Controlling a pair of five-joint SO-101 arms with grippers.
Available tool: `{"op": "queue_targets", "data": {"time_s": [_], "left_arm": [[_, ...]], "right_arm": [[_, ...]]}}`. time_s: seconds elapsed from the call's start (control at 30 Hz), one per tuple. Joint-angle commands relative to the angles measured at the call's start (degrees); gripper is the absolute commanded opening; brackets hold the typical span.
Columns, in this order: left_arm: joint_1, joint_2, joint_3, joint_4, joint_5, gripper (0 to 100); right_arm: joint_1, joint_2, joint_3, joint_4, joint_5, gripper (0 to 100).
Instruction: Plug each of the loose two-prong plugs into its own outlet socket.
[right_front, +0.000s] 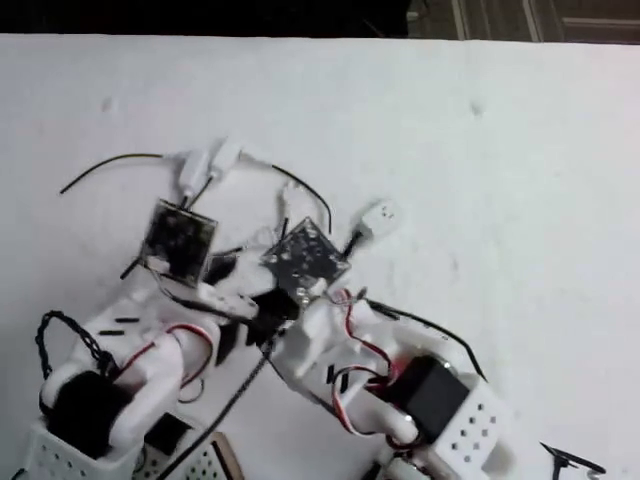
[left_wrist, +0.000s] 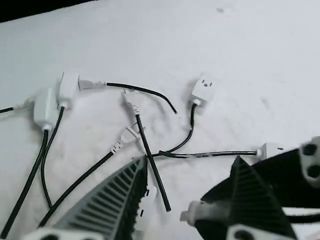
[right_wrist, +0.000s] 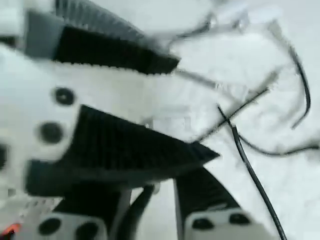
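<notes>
No text, label, number or sign can be read anywhere. The white outlet socket (left_wrist: 204, 89) shows only its plain slots, and the bench (right_front: 520, 150) carries no legible marking.
</notes>
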Motion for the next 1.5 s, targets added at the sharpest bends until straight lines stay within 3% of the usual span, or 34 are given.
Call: {"op": "queue_targets", "data": {"time_s": [0.0, 0.17, 0.37, 0.5, 0.8, 0.93, 1.07, 1.47], "left_arm": [[5.4, -6.0, -2.0, 1.9, -5.2, 27], [-1.3, -15.7, -1.9, 2.3, -8.6, 27], [-23.7, -15.6, -1.0, 2.4, -10.7, 27], [-34.7, -15.3, 4.0, 0.6, -10.5, 27], [-50.3, -15.4, 20.9, -6.2, -10.6, 27], [-53.9, -15.4, 29.8, -11.5, -10.7, 27], [-55.3, -15.5, 33.2, -13.8, -12.4, 27], [-55.2, -15.5, 33.5, -13.5, -13.4, 27]], "right_arm": [[2.9, -0.7, 0.7, -3.3, 0.1, 1.7], [5.1, -0.7, 2.8, -7.0, 1.8, 1.7], [5.6, 1.8, 4.0, -9.0, 4.4, 1.7], [7.7, 9.6, 2.9, -11.4, 4.5, 1.7], [7.9, 30.7, -2.2, -20.1, 4.6, 1.7], [7.9, 39.6, -6.0, -21.8, 5.1, 1.7], [8.0, 45.7, -7.0, -25.0, 12.6, 1.7], [6.9, 49.8, -7.3, -28.9, 12.2, 1.7]]}}
